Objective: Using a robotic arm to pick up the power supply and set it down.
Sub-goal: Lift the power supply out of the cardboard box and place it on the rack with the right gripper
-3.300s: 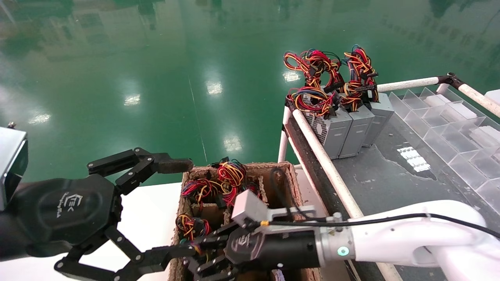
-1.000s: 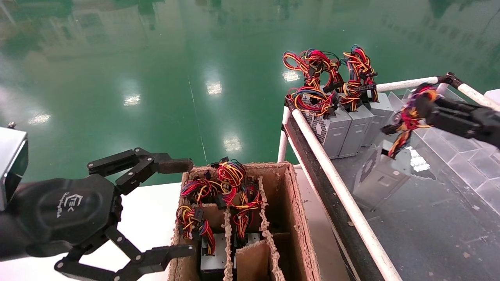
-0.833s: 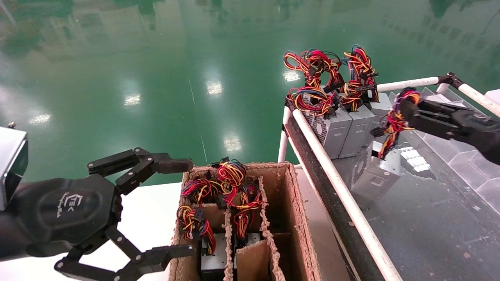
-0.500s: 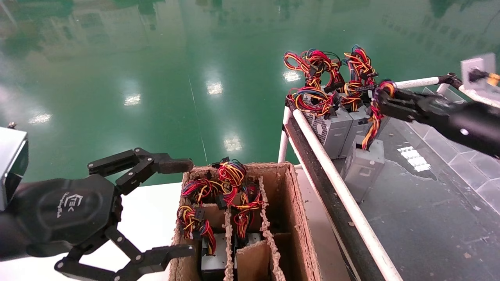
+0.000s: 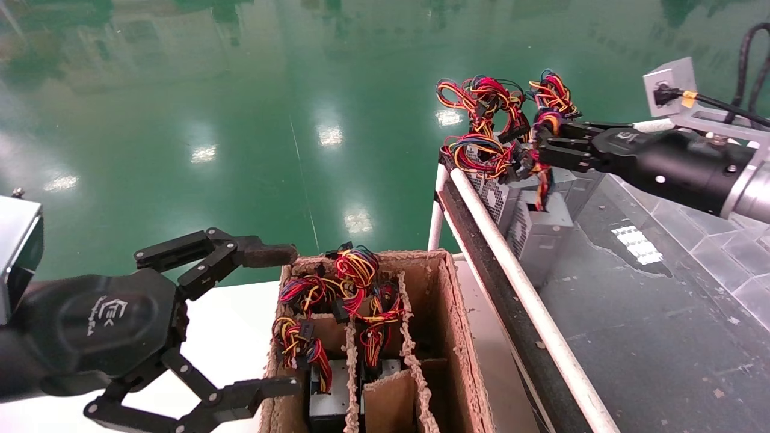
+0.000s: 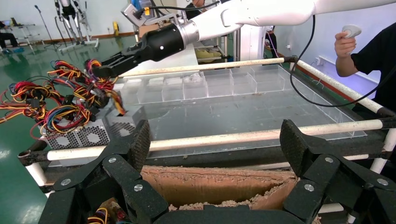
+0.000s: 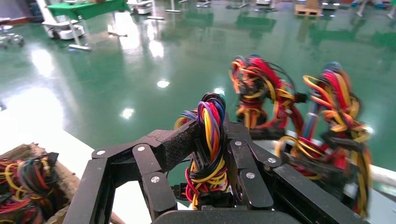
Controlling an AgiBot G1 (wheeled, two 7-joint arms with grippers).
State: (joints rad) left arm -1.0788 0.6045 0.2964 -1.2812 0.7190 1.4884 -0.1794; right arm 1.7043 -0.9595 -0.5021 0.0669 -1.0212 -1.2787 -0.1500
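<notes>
Beside 3 power supplies, white rail

Bare dark table top right of the white rail — open for passage; far corner blocked by a row of upright power supplies and wire bundles — clear divider trays along the right side.

power supply: grey, perforated vent side | its wires: red, yellow, orange, black (some blue) | right claw: black, white logo | floor: glossy green | box: brown cardboard | desk: dark grey
</notes>
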